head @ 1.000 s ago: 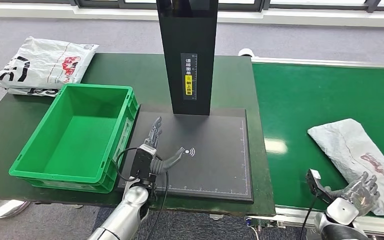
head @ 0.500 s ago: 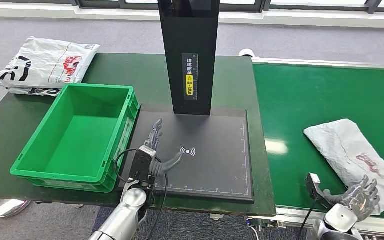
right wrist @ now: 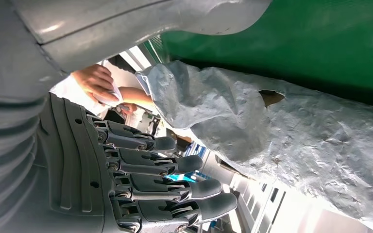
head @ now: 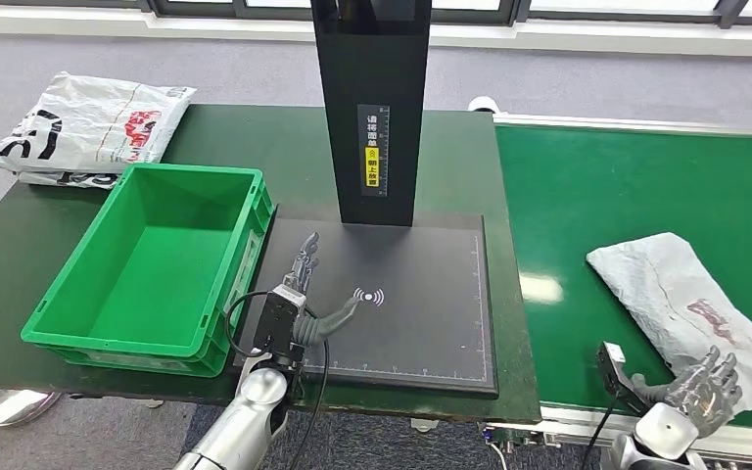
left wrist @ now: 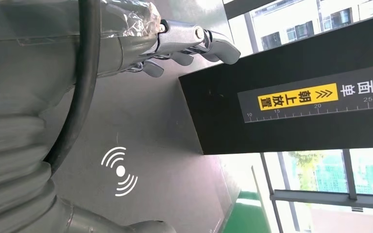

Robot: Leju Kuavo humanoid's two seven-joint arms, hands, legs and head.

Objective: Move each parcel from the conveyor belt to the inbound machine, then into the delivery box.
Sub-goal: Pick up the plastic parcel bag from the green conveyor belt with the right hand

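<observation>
We see a grey parcel (head: 686, 302) lying crumpled on the green conveyor belt (head: 627, 186), close to the belt's near edge, with wide bare belt beyond it. Our right hand (head: 702, 384) sits at that near edge just beside the parcel's near end, fingers spread and holding nothing; in the right wrist view the fingers (right wrist: 175, 165) stand apart next to the parcel (right wrist: 291, 141), and we cannot tell if they touch it. A person's hand (right wrist: 94, 82) shows beyond.

Our left hand (head: 305, 299) hovers open above the black scanner pad (head: 421, 313), fingers apart, empty, near the pad's left edge, thumb pointing at the white wireless symbol (head: 368, 296). Ruler marks run along the pad's right and near edges. The black column (head: 370, 108) rises from the pad's far edge and carries a yellow label (head: 373, 166) with Chinese characters.

The green box (head: 153, 264) stands empty just left of the pad on the dark surface (head: 284, 147). A white bag (head: 88, 127) with black and red print lies at the far left corner.
</observation>
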